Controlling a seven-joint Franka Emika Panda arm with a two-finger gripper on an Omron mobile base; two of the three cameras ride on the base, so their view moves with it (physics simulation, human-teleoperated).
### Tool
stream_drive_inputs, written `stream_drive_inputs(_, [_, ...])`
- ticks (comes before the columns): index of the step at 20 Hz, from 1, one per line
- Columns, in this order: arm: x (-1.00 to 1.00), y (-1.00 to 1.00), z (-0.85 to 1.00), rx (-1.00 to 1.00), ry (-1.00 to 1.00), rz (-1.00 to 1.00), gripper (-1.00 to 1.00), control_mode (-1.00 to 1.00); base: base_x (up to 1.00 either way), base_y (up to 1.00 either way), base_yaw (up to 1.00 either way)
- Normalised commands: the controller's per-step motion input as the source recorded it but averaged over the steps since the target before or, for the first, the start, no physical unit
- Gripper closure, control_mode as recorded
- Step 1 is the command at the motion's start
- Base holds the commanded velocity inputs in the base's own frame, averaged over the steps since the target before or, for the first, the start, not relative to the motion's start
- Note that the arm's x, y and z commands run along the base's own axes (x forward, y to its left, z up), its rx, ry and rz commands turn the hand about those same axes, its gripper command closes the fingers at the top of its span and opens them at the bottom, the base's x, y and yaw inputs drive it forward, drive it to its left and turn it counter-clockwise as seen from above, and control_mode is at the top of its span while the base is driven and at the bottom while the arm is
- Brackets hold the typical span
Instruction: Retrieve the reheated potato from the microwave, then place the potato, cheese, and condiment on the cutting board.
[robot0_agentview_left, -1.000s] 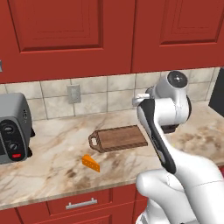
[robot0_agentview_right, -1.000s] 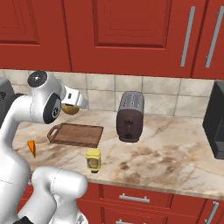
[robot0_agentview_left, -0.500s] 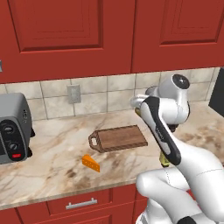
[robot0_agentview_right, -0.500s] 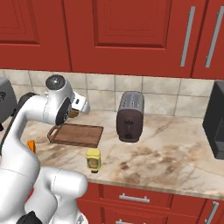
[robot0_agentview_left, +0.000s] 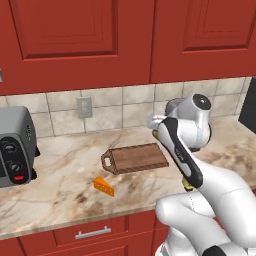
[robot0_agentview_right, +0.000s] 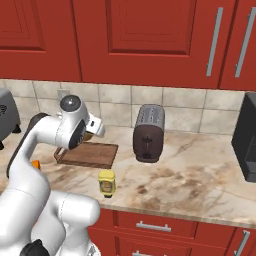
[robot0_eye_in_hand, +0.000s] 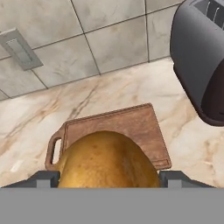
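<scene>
The two-finger claw (robot0_eye_in_hand: 108, 179) is closed on the roundish tan-brown potato (robot0_eye_in_hand: 107, 159) above the bare dark brown wooden cutting board (robot0_eye_in_hand: 114, 133) on the marble desk (robot0_eye_in_hand: 52, 113); no writing is legible.

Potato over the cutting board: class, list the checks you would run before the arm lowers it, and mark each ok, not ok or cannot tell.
1. Potato sits between the fingers of the gripper: ok.
2. Cutting board lies ahead of the gripper in the hand view, surface bare: ok.
3. Gripper directly above the board: cannot tell; the arm hides it in the base views.
4. Toaster stands apart from the board: ok.
5. Cheese on the board: not ok, it lies on the counter.
6. Condiment on the board: not ok, it stands in front of it.
</scene>
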Motion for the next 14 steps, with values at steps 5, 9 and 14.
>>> stream_drive_inputs(5, [0.23,0.00,-0.29,-0.01,0.08,-0.02,1.00,-1.00,0.00,0.00,0.00])
stream_drive_inputs(9, [0.29,0.00,-0.24,-0.04,0.20,-0.03,1.00,-1.00,0.00,0.00,0.00])
stream_drive_inputs(14, [0.19,-0.01,-0.24,-0.11,0.14,-0.02,1.00,-1.00,0.00,0.00,0.00])
